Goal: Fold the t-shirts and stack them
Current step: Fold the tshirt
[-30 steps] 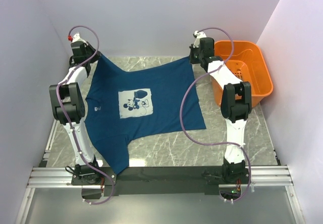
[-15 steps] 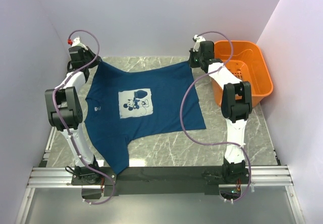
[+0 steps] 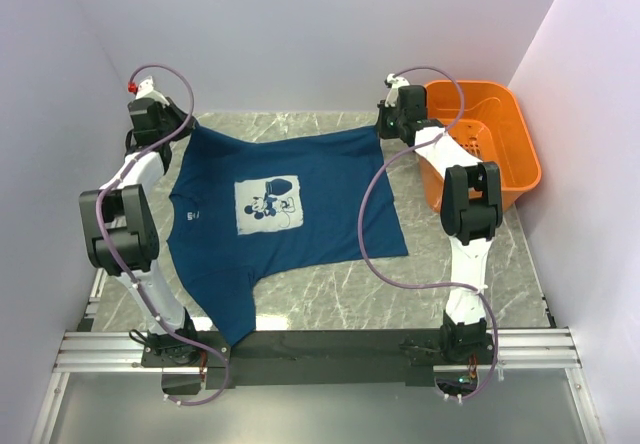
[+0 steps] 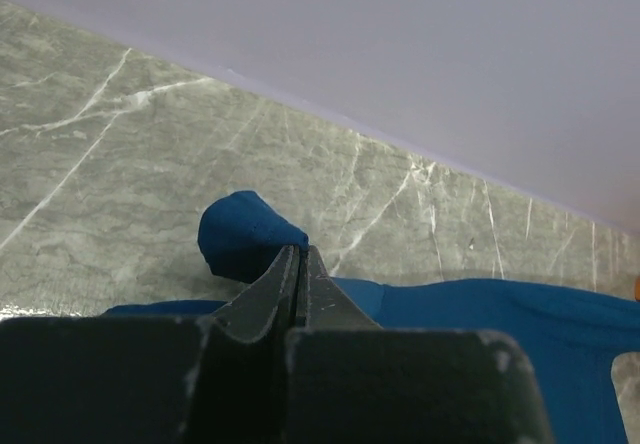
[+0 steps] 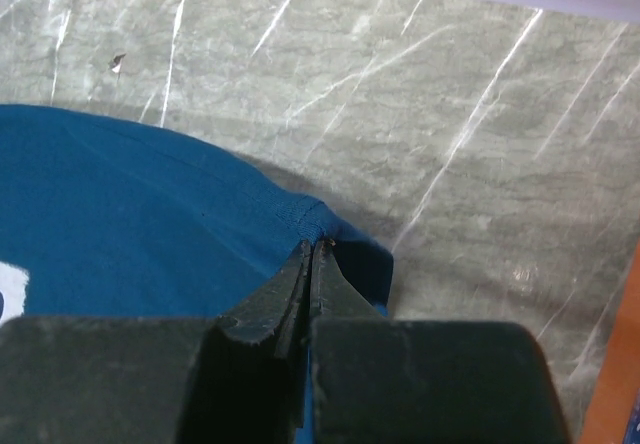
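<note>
Item: navy t-shirt [image 3: 300, 254], print up, centre frame on the table [image 3: 330, 299]. I hold left gripper [image 4: 298, 269] and right gripper [image 5: 312, 259] pinched on its upper-left and upper-right corners, presumably stretching it flat for folding.

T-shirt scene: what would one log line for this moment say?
left tool: shut on t-shirt, far-left corner | right tool: shut on far-right corner | t-shirt: spread out, face up

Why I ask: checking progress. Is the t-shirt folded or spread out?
Spread: the t-shirt lies open on the table, whole print showing.
</note>
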`<state>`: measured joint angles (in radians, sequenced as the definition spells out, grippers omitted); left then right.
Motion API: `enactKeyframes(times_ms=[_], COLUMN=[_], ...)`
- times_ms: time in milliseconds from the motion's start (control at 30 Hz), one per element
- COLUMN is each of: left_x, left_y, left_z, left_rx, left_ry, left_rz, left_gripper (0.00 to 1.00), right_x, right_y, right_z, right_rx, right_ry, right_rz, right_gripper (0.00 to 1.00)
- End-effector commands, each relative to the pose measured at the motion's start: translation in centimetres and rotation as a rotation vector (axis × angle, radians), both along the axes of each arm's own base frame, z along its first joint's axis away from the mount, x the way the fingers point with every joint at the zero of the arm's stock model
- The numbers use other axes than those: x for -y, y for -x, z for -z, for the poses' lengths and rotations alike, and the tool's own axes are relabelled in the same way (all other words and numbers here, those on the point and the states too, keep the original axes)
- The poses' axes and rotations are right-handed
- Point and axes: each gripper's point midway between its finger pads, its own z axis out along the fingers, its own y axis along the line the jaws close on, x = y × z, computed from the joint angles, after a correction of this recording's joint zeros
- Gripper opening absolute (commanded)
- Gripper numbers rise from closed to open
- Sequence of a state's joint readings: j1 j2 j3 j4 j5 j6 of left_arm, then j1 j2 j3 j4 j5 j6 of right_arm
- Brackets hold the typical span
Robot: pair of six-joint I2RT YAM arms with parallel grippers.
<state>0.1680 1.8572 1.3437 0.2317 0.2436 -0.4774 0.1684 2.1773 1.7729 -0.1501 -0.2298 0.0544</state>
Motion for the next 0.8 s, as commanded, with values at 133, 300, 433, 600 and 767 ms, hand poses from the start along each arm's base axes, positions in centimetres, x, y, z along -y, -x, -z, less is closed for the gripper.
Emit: enactKeyframes(times_ms=[133, 300, 433, 600, 767], left_x=[0.6, 0.4, 0.0, -0.4, -0.7], left_y=[1.5, 2.2, 2.5, 2.8, 3.0], left_z=[-4.6, -4.9, -4.9, -5.0, -5.4], left_rx=[0.126, 0.126, 0.127, 0.127, 0.133], left_ry=[-0.056, -0.076, -0.083, -0.087, -0.09], left_rz=[0.042, 0.035, 0.028, 0.019, 0.016], left_gripper=[0.01, 0.01, 0.01, 0.01, 0.01], right_x=[0.7, 1.2, 1.9, 2.6, 3.3], right_y=[0.2, 0.4, 0.3, 0.0, -0.5], right_z=[-4.5, -4.6, -5.0, -5.2, -5.5], right_rx=[0.089, 0.089, 0.099, 0.1, 0.103], right_ry=[-0.019, -0.02, -0.023, -0.017, -0.019], right_rz=[0.012, 0.024, 0.04, 0.06, 0.075], right_gripper=[0.0, 0.0, 0.0, 0.0, 0.0])
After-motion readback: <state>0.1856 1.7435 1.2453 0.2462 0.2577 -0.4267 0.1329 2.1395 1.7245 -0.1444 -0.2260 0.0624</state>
